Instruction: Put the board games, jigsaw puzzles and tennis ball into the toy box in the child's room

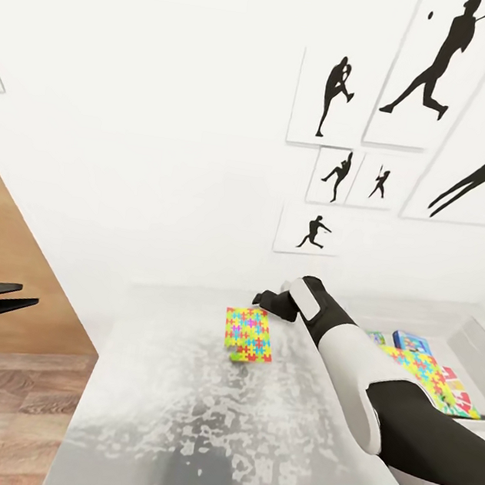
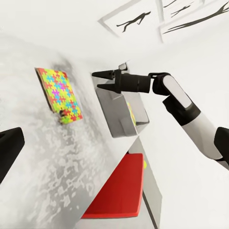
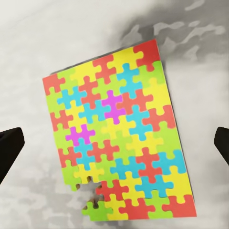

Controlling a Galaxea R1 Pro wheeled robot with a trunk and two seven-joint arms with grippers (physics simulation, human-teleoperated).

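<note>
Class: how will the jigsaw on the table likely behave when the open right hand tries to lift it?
The jigsaw lies flat, so gripping an edge looks awkward. Its loose-looking corner pieces suggest it may flex or shed pieces. It won't roll; it probably slides on the smooth table.

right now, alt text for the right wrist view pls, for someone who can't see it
A bright jigsaw puzzle of red, yellow, green, blue and pink pieces lies flat on a mottled grey-white table, seen from directly above. The right gripper is open over it, with a dark fingertip at each side edge of the picture, clear of the puzzle.
</note>
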